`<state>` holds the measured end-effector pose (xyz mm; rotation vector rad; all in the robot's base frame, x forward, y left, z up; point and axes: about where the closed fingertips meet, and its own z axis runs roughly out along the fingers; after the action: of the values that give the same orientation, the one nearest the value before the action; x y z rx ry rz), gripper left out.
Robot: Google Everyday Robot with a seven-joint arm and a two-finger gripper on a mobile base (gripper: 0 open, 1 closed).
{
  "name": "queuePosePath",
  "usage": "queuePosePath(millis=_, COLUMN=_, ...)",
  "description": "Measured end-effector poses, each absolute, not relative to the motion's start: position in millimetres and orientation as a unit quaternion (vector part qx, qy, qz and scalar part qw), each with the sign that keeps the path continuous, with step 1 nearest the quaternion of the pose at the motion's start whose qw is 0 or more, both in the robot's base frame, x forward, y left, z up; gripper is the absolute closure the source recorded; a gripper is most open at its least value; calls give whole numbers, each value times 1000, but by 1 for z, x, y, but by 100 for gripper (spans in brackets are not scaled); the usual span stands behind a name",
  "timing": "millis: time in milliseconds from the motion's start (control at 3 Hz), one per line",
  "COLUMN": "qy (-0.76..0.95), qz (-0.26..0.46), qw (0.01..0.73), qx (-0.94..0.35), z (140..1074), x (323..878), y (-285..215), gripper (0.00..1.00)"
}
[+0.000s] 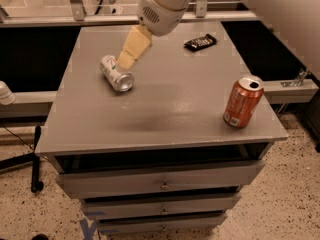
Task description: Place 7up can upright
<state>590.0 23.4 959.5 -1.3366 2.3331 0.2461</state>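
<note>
The 7up can [115, 73], silvery-white with green markings, lies on its side on the left part of the grey cabinet top [160, 109], its silver top facing front-right. My gripper [131, 52] reaches down from the white arm at the top of the view. Its tan tip hangs near the can but well above it, not touching it.
An orange-red can [242, 102] stands upright near the right front corner. A dark snack packet [200, 42] lies at the back right. Drawers sit below the cabinet top's front edge. A metal rail runs behind the cabinet.
</note>
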Motion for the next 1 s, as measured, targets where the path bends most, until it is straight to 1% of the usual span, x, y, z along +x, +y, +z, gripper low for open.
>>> queuePosePath(millis=333, qy=871, qz=97, qw=212, qx=-432, z=933, x=622, y=67, gripper=0)
queuePosePath(millis=667, qy=894, qz=100, qw=203, qx=-386, z=911, x=650, y=98, gripper=0)
queuePosePath(millis=1000, qy=905, qz=90, qw=195, qx=-367, z=894, x=667, y=124, gripper=0)
